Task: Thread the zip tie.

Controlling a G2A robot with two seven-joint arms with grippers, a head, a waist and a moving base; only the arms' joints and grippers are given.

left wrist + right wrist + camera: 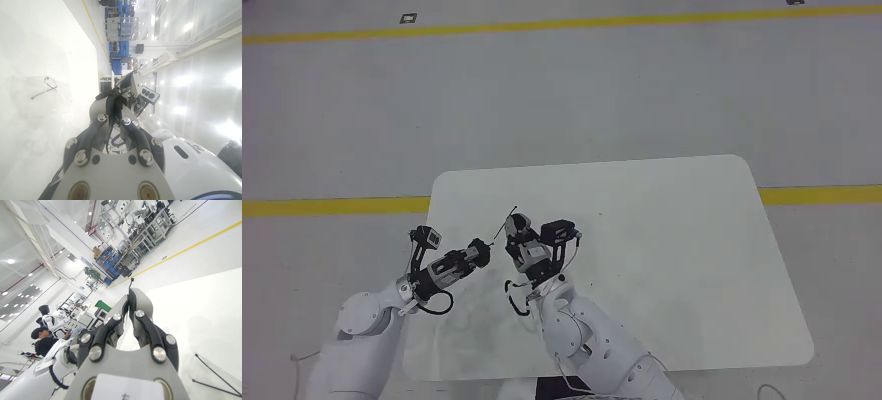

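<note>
Lower left of centre in the top view, over the white surface, both arms meet tip to tip. Right end effector is clamped on the zip tie, its head poking past the fingertips. Left end effector has its pads together; a tail between them cannot be made out. Alignment step, likely. Next move calls for steering the tail squarely into the head slot. Spare ties lie on clear plastic nearby.

1. Table: white, with rounded corners.
2. left gripper, right gripper: close together, over the surface near its left edge.
3. zip tie: thin, dark, slanting at the grippers' tips.
</note>
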